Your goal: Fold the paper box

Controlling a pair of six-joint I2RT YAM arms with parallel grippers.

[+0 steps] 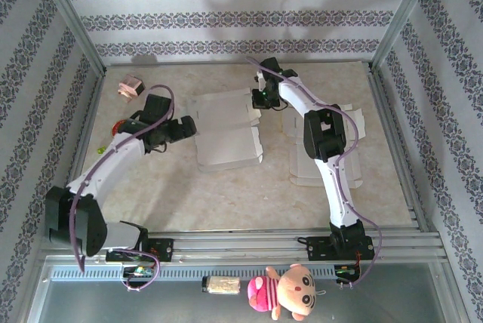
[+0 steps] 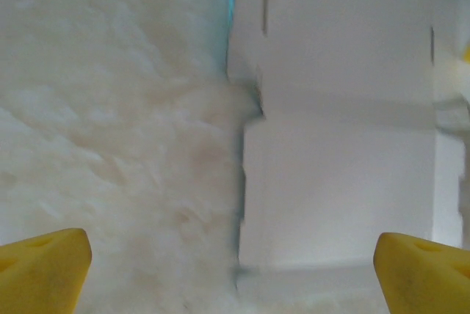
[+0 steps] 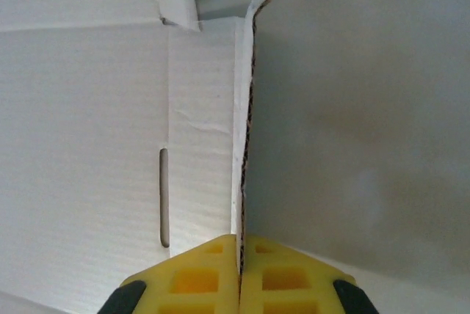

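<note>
Yellow fingers [image 3: 194,281] of the right gripper [image 3: 239,259] are pressed tight together on the thin edge of an upright flap of the paper box [image 3: 88,108]. The left gripper [image 2: 235,270] has its fingers [image 2: 44,266] spread wide with nothing between them, above the box's left edge. The box lies mostly flat in the middle of the table [image 1: 226,202], between the two arms.
</note>
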